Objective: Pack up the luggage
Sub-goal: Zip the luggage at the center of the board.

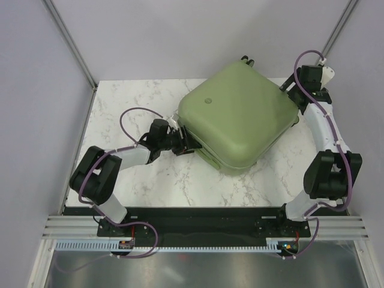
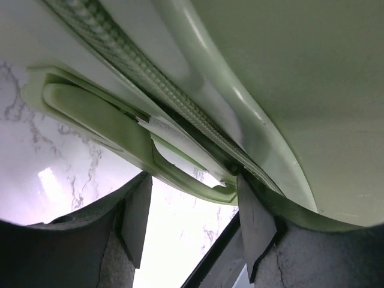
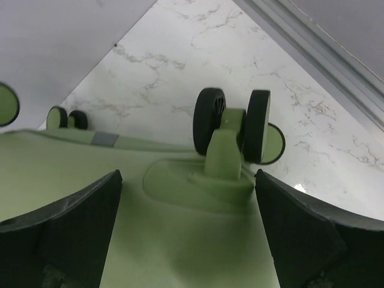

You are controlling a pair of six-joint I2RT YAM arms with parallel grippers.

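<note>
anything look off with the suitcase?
Luggage sits diagonal on the table. By its side handle, a white slip pokes out near the zipper, and the seam there looks slightly gapped.

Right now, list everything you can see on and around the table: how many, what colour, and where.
luggage: one, pale sage green, lid down, lying at an angle on the far middle of the table.
casters: four in the right wrist view, black and green, at the luggage's far right end.
side handle: one, pale green, on the luggage's left edge.
zipper: one, green, along the seam beside the handle.
round logo: one, green, on the top shell.
table: one, white marble, under everything.
left gripper: one, black, jaws apart, at the handle.
right gripper: one, black, jaws wide, at the nearest caster.
</note>
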